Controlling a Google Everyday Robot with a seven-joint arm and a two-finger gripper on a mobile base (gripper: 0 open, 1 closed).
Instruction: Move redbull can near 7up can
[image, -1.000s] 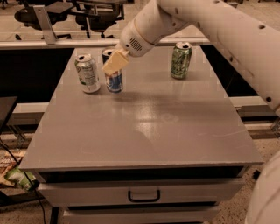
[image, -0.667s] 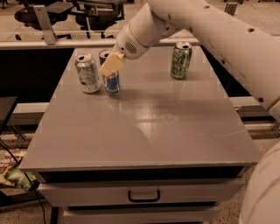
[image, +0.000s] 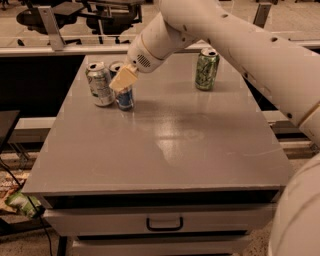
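Note:
The redbull can (image: 125, 98), slim and blue-and-silver, stands upright at the back left of the grey table (image: 165, 145). It is right beside the 7up can (image: 100, 83), a wider silver-white can just to its left, with a small gap between them. My gripper (image: 123, 79) reaches in from the upper right and is open at the upper part of the redbull can, whose top rim shows behind it. The can's base is at the table top.
A dark green patterned can (image: 206, 69) stands at the back right of the table. My white arm (image: 225, 45) crosses above the table's back right. A drawer with a handle (image: 164, 223) is under the front edge. Office chairs stand behind the table.
My gripper and the redbull can have shifted slightly left, closer to the 7up can. The other cans have not moved.

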